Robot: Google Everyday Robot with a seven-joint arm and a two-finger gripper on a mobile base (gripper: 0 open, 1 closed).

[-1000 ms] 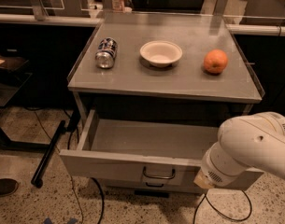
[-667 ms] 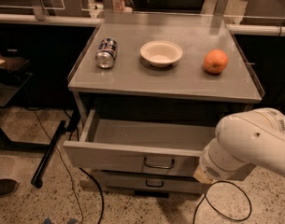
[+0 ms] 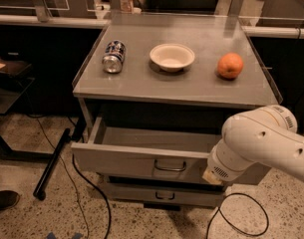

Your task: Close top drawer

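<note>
The top drawer (image 3: 136, 159) of the grey cabinet stands partly open, its flat front pulled out a short way and its small metal loop handle (image 3: 170, 167) at the centre. My white arm (image 3: 261, 143) comes in from the right and covers the right end of the drawer front. My gripper is in view at the arm's tip, shut, against the drawer front's right end. The second drawer (image 3: 159, 194) below is shut.
On the cabinet top (image 3: 191, 86) lie a tipped drink can (image 3: 114, 56), a white bowl (image 3: 172, 57) and an orange (image 3: 230, 65). A black stand leg (image 3: 52, 163) and cables (image 3: 241, 218) lie on the floor. A shoe (image 3: 2, 199) is at far left.
The top drawer has slid inward, its front now a little closer to the cabinet. My arm has moved forward with it, at the drawer's right end.
</note>
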